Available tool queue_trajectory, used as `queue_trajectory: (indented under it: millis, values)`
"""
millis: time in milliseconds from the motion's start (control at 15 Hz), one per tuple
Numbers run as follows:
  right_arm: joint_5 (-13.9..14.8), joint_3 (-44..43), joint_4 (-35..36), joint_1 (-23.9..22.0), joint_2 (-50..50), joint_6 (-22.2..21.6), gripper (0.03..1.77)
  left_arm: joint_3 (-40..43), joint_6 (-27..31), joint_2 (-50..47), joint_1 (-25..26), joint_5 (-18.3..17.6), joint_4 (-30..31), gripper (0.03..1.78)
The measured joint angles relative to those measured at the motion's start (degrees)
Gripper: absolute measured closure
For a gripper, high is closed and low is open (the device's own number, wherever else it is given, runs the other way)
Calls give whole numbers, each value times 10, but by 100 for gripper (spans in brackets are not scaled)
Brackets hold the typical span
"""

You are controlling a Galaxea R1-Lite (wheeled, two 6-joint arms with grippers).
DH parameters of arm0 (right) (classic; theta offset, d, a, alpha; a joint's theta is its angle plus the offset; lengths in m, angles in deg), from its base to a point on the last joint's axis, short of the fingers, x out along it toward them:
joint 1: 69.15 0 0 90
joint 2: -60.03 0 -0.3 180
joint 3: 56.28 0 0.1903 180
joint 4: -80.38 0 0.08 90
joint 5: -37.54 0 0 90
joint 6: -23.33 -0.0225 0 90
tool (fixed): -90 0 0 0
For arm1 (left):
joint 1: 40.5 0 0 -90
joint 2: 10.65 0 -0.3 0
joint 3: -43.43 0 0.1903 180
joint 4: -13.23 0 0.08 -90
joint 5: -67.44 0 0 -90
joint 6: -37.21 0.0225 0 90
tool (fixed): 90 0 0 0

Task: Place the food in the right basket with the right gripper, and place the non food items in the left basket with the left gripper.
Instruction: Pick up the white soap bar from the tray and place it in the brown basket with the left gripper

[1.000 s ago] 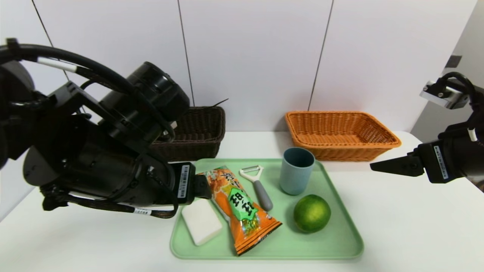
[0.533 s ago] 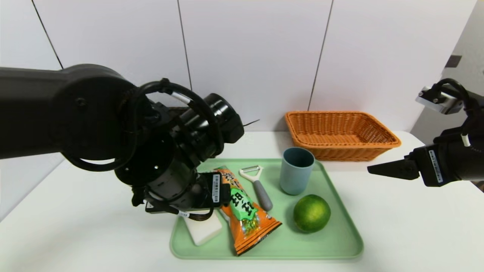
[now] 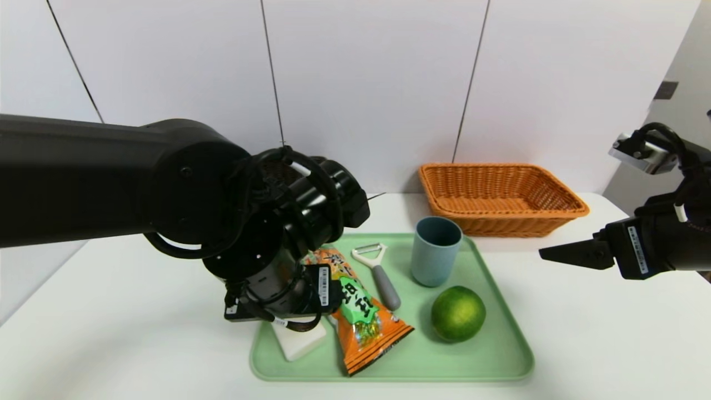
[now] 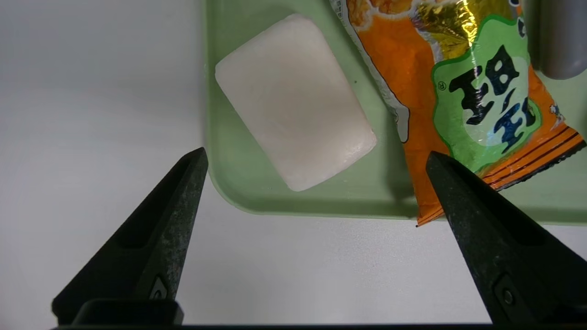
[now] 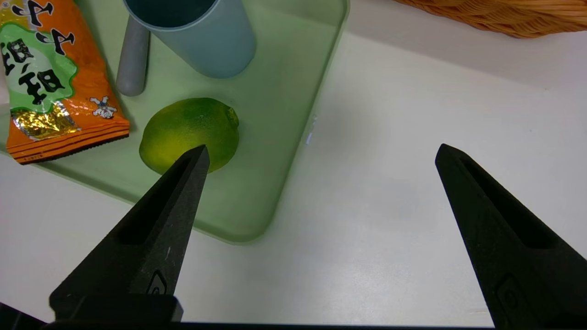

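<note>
I've got the white table with the light orange basket at the back right and the dark brown basket almost entirely hidden behind my left arm; the green tray in the middle holds everything. On it, left to right: white soap block, orange snack bag, peeler, blue-grey cup upright, green citrus in front of the cup. Left gripper hovers over the tray's near-left corner, pointing steeply down, fingers spread wide on either side of the soap block and holding nothing; right gripper hangs off the tray's right side, also wide open and empty.
</note>
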Motion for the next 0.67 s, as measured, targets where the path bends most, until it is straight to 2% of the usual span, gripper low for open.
queue_trajectory:
  millis: [667]
  values:
    - [-1, 12, 2, -3, 5, 0, 10, 1, -22, 36, 4, -1, -3, 12]
